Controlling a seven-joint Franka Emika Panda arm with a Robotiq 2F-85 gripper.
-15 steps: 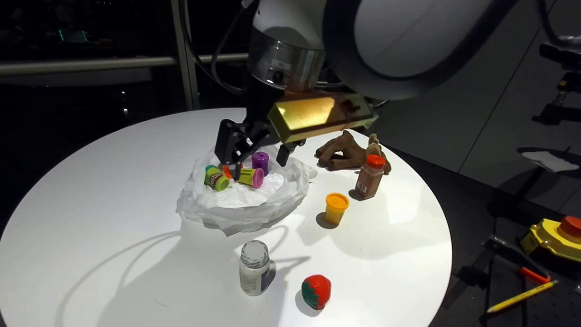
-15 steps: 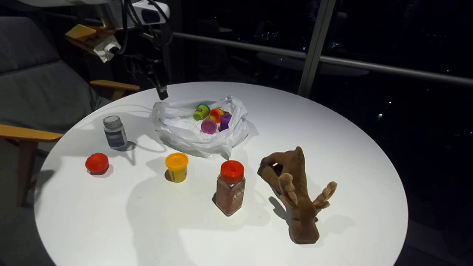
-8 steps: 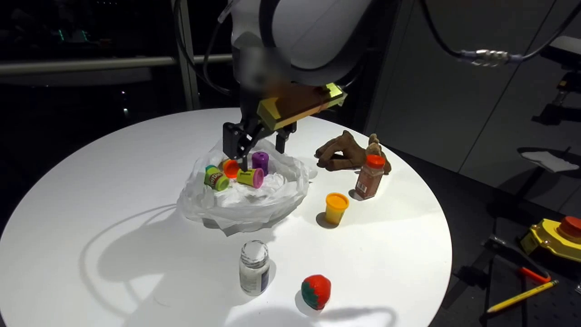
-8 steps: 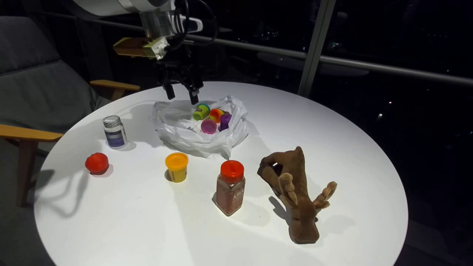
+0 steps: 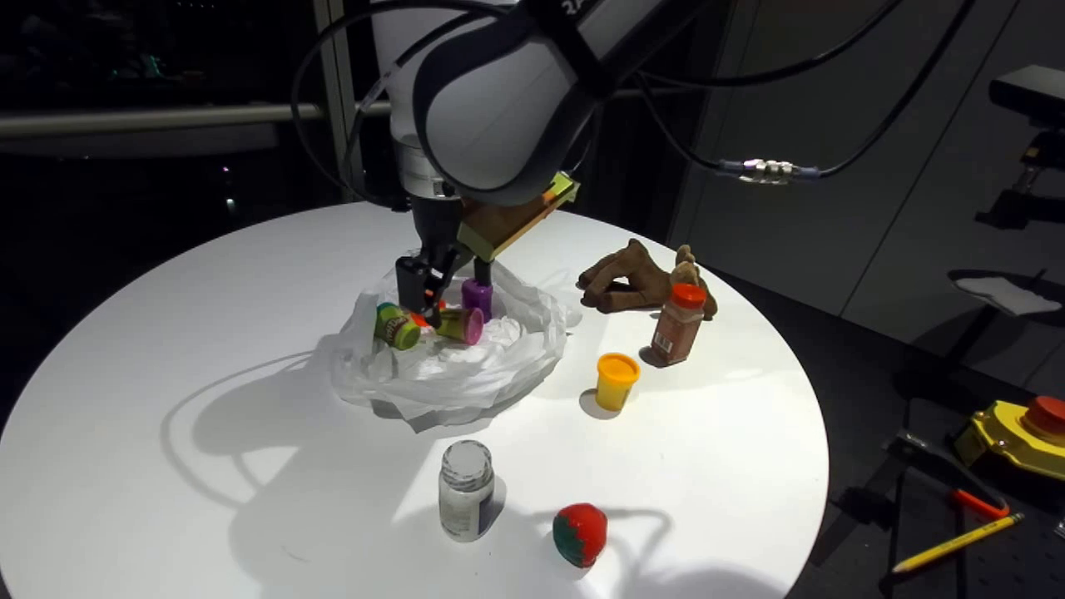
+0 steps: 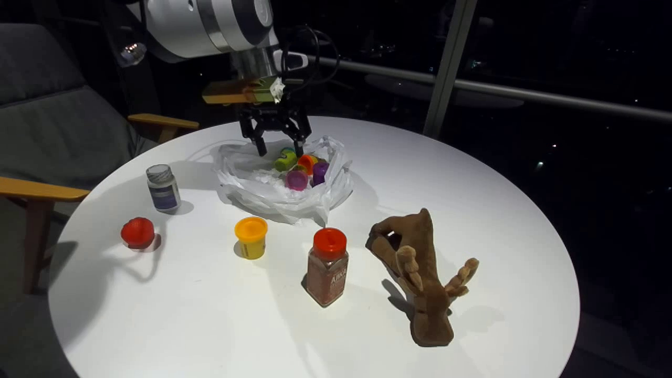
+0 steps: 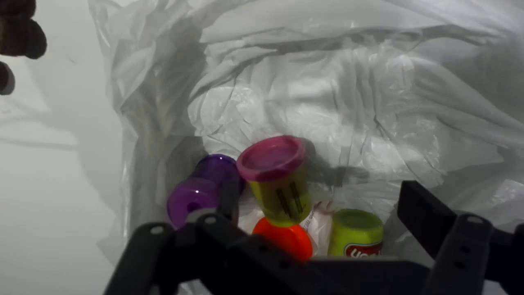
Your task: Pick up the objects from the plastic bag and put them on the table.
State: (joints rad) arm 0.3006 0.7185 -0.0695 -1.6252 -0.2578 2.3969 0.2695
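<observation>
While the gripper [image 6: 280, 149] hung low over the plastic bag [image 6: 273, 202], its jaws stood wide apart. Among the white folds I saw a purple shaker [image 7: 190, 192], a tilted pink-lidded tub [image 7: 282, 184], an orange lid [image 7: 292, 241] and a green tub [image 7: 356, 233], crowded close. On the table [image 6: 446, 173] stood a yellow tub [image 6: 252, 241], a greyish bottle [image 6: 164, 189] and a red-capped jar [image 6: 326, 275]; a strawberry [image 6: 137, 232] lay near the bottle, a brown antlered toy [image 6: 428, 262] beside the jar.

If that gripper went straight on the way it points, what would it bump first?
Probably the pink-lidded tub, ahead of the open gripper; depth is unclear, so perhaps the purple tub instead.
</observation>
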